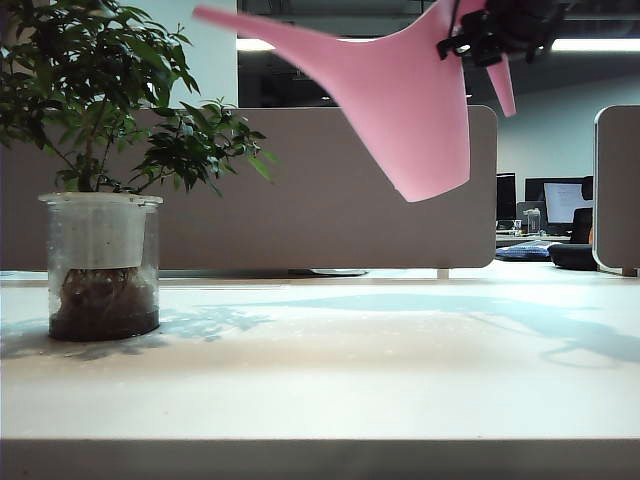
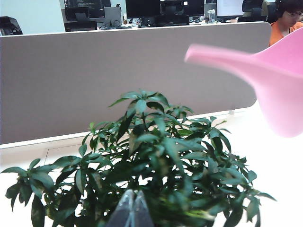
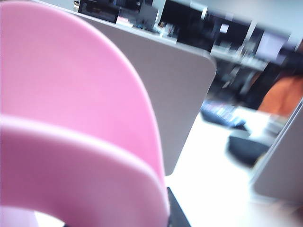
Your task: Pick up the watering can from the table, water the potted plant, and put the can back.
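We see the right hand point(image 1: 478, 45), upper right of the exterior frame, clamped on the pink watering can point(image 1: 415, 110), held tilted high above the surface point(image 1: 350, 370). Its spout runs toward upper left, the tip short of the potted plant point(image 1: 100, 150) at far left, but we judge no more leftward travel is needed. The left hand point(image 2: 131, 213) hangs just behind the foliage; it is closed and empty.

1 watering can point(image 1: 405, 95), 1 potted plant point(image 1: 100, 150)

I see grey-beige partition panel point(image 1: 330, 190) along table's far edge | second panel point(image 1: 618, 190) at far right | monitors point(image 1: 565, 200) on desks behind | person in orange point(image 2: 284, 23) seated beyond | ceiling light strip point(image 1: 590, 45) lit
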